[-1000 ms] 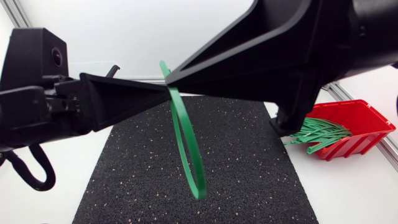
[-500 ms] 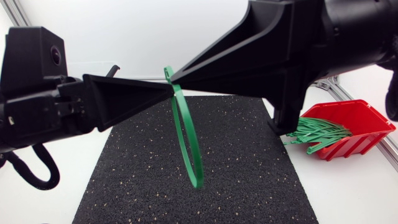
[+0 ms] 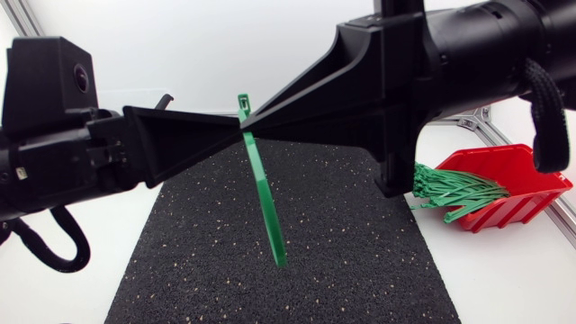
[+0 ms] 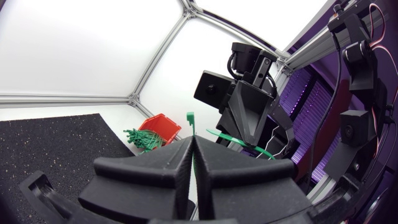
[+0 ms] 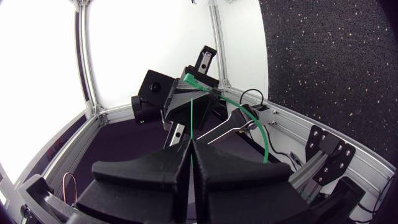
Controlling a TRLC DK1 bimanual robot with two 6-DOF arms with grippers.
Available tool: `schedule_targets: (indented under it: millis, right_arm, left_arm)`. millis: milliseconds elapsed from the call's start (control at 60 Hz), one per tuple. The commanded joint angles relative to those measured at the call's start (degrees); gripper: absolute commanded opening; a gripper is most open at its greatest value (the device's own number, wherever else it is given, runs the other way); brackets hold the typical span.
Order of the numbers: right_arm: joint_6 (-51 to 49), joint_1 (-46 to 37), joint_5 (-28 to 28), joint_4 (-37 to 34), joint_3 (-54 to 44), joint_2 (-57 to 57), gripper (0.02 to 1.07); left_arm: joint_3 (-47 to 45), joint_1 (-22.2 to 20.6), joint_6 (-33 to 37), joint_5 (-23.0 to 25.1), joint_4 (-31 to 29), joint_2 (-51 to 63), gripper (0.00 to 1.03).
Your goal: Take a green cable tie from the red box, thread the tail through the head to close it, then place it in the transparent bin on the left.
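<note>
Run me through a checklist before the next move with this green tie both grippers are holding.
1. Left gripper shut on the cable tie: ok.
2. Right gripper shut on it too: ok.
3. Tail locked through the head: cannot tell, the fingertips crowd the joint.
4. Loop hanging free over the mat: ok.
5. Transparent bin in sight: cannot tell, the left arm blocks that side.
</note>
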Motion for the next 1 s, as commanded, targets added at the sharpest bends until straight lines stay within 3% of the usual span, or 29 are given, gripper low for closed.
schedule_targets:
  millis: [0, 983]
  right_arm:
    - [2.18, -0.40, -0.19, -0.15, 0.41, -0.27, 0.08]
    - [2.09, -1.28, 0.08, 1.87, -1.61, -1.59, 0.08]
  left_arm:
    - [1.09, -0.70, 1.05, 0.12, 0.94, 0.37, 0.04]
    - [1.44, -1.84, 0.69, -0.67, 0.15, -1.03, 0.04]
